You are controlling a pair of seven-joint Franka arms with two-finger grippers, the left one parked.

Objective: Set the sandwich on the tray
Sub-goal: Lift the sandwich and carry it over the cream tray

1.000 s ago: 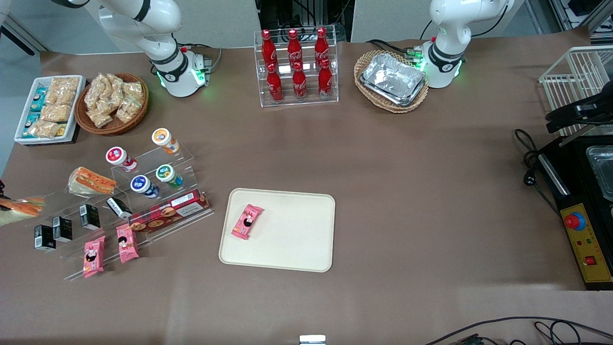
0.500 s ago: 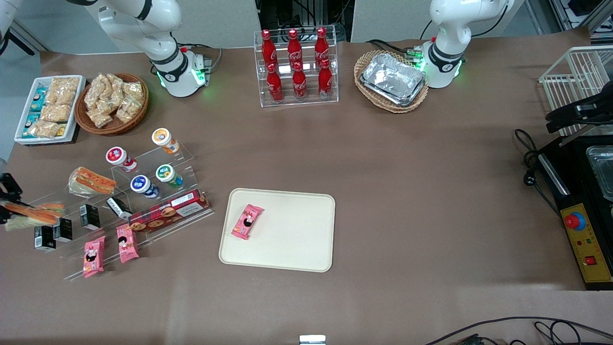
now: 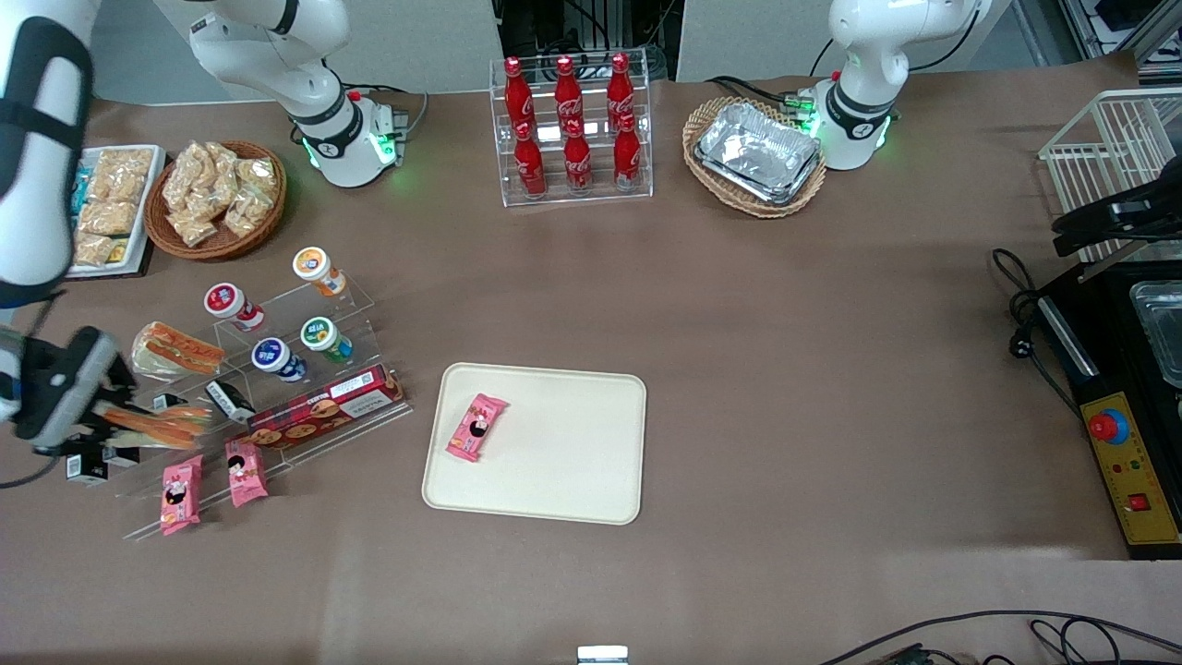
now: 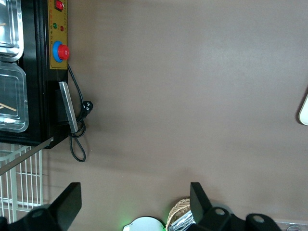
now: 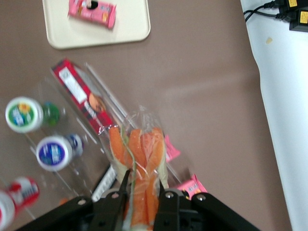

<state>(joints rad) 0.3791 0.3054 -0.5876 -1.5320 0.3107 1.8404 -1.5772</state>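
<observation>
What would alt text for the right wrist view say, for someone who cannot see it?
The black two-finger gripper is shut on a clear-wrapped sandwich with orange filling stripes, held above a clear acrylic snack stand. On the brown table lies the cream rectangular plastic tray, carrying one pink snack packet.

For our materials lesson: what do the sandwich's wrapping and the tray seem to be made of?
The sandwich, held in the gripper above the display stand: thin clear film, probably plastic; it glints, crinkles, and shows the filling through.
The tray: matte cream, smooth, rounded corners and low rim; likely moulded plastic, though that is unsure.
</observation>
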